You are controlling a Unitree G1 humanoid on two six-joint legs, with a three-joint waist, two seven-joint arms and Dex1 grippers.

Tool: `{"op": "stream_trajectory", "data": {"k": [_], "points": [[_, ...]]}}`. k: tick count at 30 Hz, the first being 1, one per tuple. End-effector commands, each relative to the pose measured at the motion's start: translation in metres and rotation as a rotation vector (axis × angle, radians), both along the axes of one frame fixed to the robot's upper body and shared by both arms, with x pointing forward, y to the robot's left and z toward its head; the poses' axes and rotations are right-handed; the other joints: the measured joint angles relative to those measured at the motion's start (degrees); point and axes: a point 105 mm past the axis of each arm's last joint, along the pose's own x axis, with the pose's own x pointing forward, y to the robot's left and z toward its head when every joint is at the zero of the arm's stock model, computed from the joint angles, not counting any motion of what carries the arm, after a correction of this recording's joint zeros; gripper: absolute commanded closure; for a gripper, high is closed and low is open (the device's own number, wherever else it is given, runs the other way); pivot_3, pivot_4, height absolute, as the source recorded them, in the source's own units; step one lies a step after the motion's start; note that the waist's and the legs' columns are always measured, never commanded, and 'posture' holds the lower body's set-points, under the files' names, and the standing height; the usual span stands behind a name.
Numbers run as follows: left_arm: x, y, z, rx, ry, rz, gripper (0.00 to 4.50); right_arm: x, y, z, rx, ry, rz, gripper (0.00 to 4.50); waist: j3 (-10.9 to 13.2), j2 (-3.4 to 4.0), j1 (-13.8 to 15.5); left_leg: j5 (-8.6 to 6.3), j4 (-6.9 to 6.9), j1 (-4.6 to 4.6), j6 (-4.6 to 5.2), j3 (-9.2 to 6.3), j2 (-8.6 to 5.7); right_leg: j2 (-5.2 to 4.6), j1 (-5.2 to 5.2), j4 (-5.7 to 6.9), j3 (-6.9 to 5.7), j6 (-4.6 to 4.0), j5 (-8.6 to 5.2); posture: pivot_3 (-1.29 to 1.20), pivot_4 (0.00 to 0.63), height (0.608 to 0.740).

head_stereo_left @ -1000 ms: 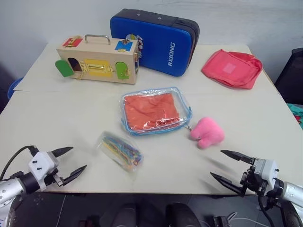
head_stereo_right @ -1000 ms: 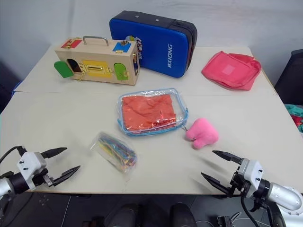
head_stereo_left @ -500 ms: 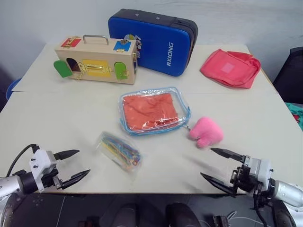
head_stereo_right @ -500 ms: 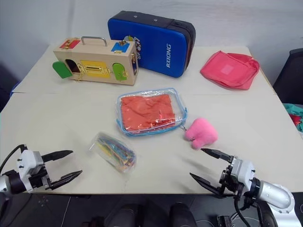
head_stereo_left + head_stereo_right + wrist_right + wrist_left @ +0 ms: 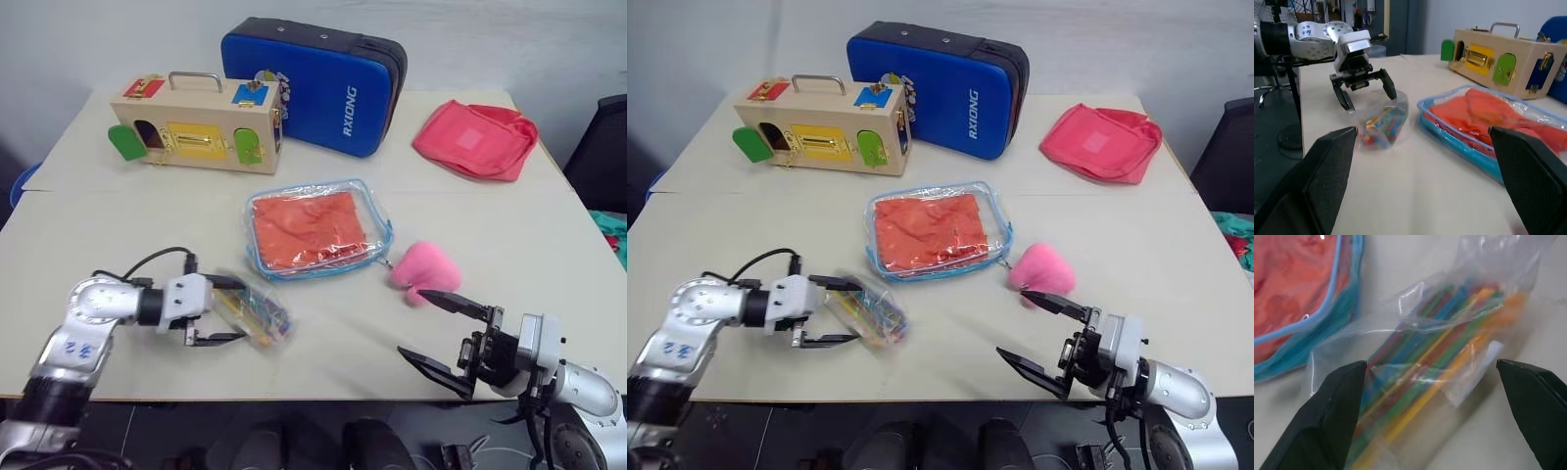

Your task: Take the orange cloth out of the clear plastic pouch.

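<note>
The clear plastic pouch (image 5: 378, 217) lies flat mid-table, its light-blue zipper edging closed around the orange cloth (image 5: 309, 227), which is folded inside. My left gripper (image 5: 227, 309) is open, in front of and to the left of the pouch. Its fingers straddle the near end of a small clear bag of coloured sticks (image 5: 260, 313). In the left wrist view that bag (image 5: 1440, 357) lies between the fingers, with the pouch's blue edge (image 5: 1327, 316) beside it. Near the table's front right edge, my right gripper (image 5: 415, 325) is open and holds nothing. It sits just short of a pink plush toy (image 5: 428, 272).
A wooden latch box (image 5: 196, 122) and a blue zip case (image 5: 313, 83) stand along the back. A pink-red fabric bag (image 5: 475, 137) lies at the back right. The plush toy touches the pouch's front right corner.
My left arm has swung in from the front left edge, rightward and forward, until its open fingers bracket the bag of sticks. The right gripper has edged left, still open.
</note>
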Motion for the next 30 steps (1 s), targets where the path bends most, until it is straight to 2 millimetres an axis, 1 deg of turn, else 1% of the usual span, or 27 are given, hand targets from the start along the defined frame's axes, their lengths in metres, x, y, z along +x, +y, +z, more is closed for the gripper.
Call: {"op": "stream_trajectory", "data": {"k": [1, 3, 4, 6, 8, 10, 11, 13, 14, 16, 18, 20, 21, 25, 27, 28, 30], "points": [[0.003, -0.001, -0.015, 0.074, 0.068, -0.041, 0.88, -0.002, -0.002, 0.009, -0.009, -0.037, -0.015, 0.00, 0.00, 0.00, 0.06, 0.01, 0.01, 0.00, 0.01, -0.01, -0.01, -0.01, 0.01, 0.04, 0.00, 0.00, 0.00, 0.00, 0.150, 0.740], [0.002, 0.003, -0.018, 0.096, 0.091, -0.046, 1.40, -0.002, -0.002, 0.010, -0.008, -0.040, -0.020, 0.00, -0.01, 0.01, 0.03, 0.01, 0.05, 0.00, 0.02, -0.01, -0.01, -0.02, 0.02, 0.06, 0.02, 0.00, 0.00, 0.00, 0.150, 0.740], [0.004, 0.006, -0.019, 0.105, 0.081, -0.034, 1.73, -0.002, -0.002, 0.010, -0.007, -0.041, -0.023, 0.00, -0.01, 0.01, 0.00, 0.01, 0.05, 0.03, 0.02, 0.00, -0.01, -0.03, 0.03, 0.06, 0.04, 0.00, 0.00, 0.00, 0.150, 0.740], [0.009, 0.012, -0.021, 0.112, 0.062, 0.006, 2.23, -0.002, 0.000, 0.011, -0.008, -0.044, -0.024, 0.00, -0.01, 0.01, 0.00, 0.01, 0.04, 0.05, 0.01, -0.02, 0.00, -0.02, 0.03, 0.06, 0.03, 0.00, 0.00, 0.00, 0.150, 0.740], [0.015, 0.016, -0.018, 0.080, 0.020, 0.059, 2.80, -0.002, 0.002, 0.013, -0.007, -0.049, -0.024, 0.00, -0.01, 0.01, 0.00, 0.02, 0.05, 0.07, -0.01, -0.03, 0.01, -0.03, 0.03, 0.05, 0.04, 0.00, 0.00, 0.00, 0.150, 0.740], [0.019, 0.017, -0.010, -0.027, 0.000, 0.133, 3.39, -0.002, 0.005, 0.016, -0.003, -0.059, -0.021, 0.00, -0.01, 0.01, 0.00, 0.04, 0.07, 0.08, -0.02, -0.03, 0.01, -0.04, 0.03, 0.03, 0.05, 0.00, 0.00, 0.00, 0.150, 0.740], [0.020, 0.023, -0.003, -0.100, -0.011, 0.192, 3.69, -0.001, 0.008, 0.018, 0.004, -0.069, -0.015, 0.00, -0.01, 0.01, -0.10, 0.04, 0.08, 0.09, -0.02, -0.03, 0.01, -0.04, 0.02, 0.02, 0.06, 0.00, 0.00, 0.00, 0.150, 0.740], [0.025, 0.046, 0.014, -0.255, -0.056, 0.383, 4.27, 0.001, 0.015, 0.023, 0.024, -0.085, 0.005, 0.00, 0.00, 0.00, -0.57, 0.05, 0.08, 0.09, -0.03, -0.03, 0.04, -0.04, -0.01, 0.04, 0.10, 0.00, 0.00, 0.00, 0.150, 0.740], [0.025, 0.060, 0.022, -0.315, -0.076, 0.467, 4.48, 0.001, 0.017, 0.025, 0.032, -0.093, 0.014, 0.00, 0.00, 0.00, -0.87, 0.05, 0.06, 0.08, -0.04, -0.04, 0.07, -0.04, -0.04, 0.04, 0.10, 0.00, 0.00, 0.00, 0.150, 0.740], [0.025, 0.091, 0.034, -0.391, -0.117, 0.637, 4.48, 0.003, 0.023, 0.027, 0.049, -0.104, 0.032, 0.00, 0.01, -0.02, -1.19, 0.08, 0.02, 0.07, -0.10, -0.09, 0.09, -0.03, -0.08, 0.06, 0.05, 0.00, -0.01, 0.00, 0.150, 0.740], [0.023, 0.128, 0.049, -0.476, -0.164, 0.832, 4.48, 0.005, 0.029, 0.030, 0.066, -0.117, 0.052, 0.00, 0.04, -0.06, -1.36, 0.10, -0.03, 0.06, -0.12, -0.11, 0.10, -0.02, -0.10, 0.06, 0.03, 0.00, -0.01, 0.00, 0.150, 0.740], [0.021, 0.175, 0.060, -0.529, -0.235, 1.088, 4.48, 0.009, 0.037, 0.032, 0.085, -0.136, 0.068, 0.00, 0.07, -0.13, -1.31, 0.10, -0.01, 0.03, -0.12, -0.11, 0.09, -0.03, -0.12, 0.08, 0.02, 0.00, -0.01, 0.00, 0.150, 0.740], [0.020, 0.191, 0.061, -0.538, -0.255, 1.178, 4.48, 0.011, 0.039, 0.032, 0.089, -0.141, 0.071, 0.00, 0.06, -0.14, -1.27, 0.09, -0.01, 0.04, -0.12, -0.11, 0.09, -0.03, -0.12, 0.07, 0.03, 0.00, -0.01, 0.00, 0.150, 0.740], [0.019, 0.217, 0.060, -0.534, -0.298, 1.355, 4.48, 0.014, 0.042, 0.030, 0.077, -0.151, 0.069, 0.00, 0.06, -0.15, -0.29, 0.08, -0.04, 0.01, -0.10, -0.12, 0.03, -0.09, -0.08, 0.11, 0.00, 0.00, -0.01, 0.00, 0.150, 0.740], [0.022, 0.219, 0.057, -0.544, -0.278, 1.376, 4.48, 0.017, 0.042, 0.025, 0.039, -0.148, 0.067, 0.00, 0.04, -0.25, 0.24, 0.05, -0.01, -0.04, -0.05, -0.11, -0.01, -0.12, -0.08, 0.09, 0.00, 0.00, -0.01, 0.00, 0.150, 0.740], [0.024, 0.216, 0.056, -0.554, -0.257, 1.368, 3.88, 0.018, 0.041, 0.022, 0.017, -0.139, 0.065, 0.00, 0.00, -0.37, 0.34, 0.05, 0.00, -0.05, -0.05, -0.12, -0.01, -0.13, -0.09, 0.10, -0.01, 0.00, 0.00, 0.00, 0.150, 0.740], [0.026, 0.212, 0.057, -0.557, -0.237, 1.360, 3.39, 0.022, 0.038, 0.019, 0.005, -0.123, 0.034, 0.00, -0.02, -0.49, 0.36, 0.05, 0.01, -0.06, -0.06, -0.14, -0.01, -0.13, -0.08, 0.09, -0.03, 0.00, -0.01, 0.00, 0.150, 0.740]]}}
